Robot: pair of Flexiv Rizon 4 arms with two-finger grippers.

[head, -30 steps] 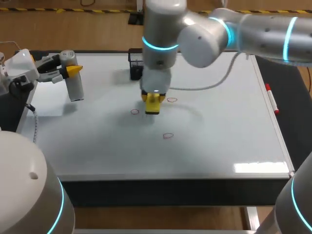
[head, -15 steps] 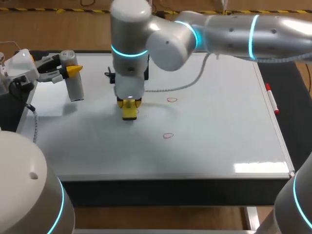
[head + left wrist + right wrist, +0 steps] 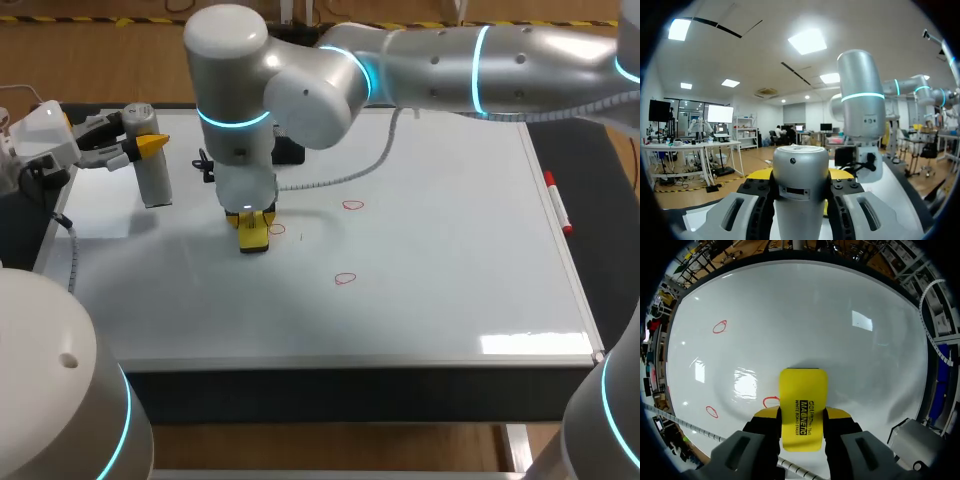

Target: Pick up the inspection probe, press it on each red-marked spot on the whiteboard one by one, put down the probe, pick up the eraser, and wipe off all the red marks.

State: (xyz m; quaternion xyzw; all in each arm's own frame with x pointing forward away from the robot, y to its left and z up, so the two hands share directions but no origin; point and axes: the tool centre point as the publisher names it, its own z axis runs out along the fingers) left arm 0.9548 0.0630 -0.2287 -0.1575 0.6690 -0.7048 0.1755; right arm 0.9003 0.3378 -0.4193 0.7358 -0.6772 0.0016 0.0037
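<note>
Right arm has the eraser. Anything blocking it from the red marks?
Nothing visible. The eraser, held in the right gripper, sits beside the nearest red mark. The other two marks lie on bare whiteboard.

Dark-edged table (image 3: 340, 392) under bright light

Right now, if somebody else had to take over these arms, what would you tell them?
Left gripper: shut on the inspection probe, upright at the whiteboard's far left corner; not put down.
Right gripper: shut on the eraser, down by the board beside the nearest red mark.
Done: eraser picked up.
To do: wipe that one and the two other red marks.
</note>
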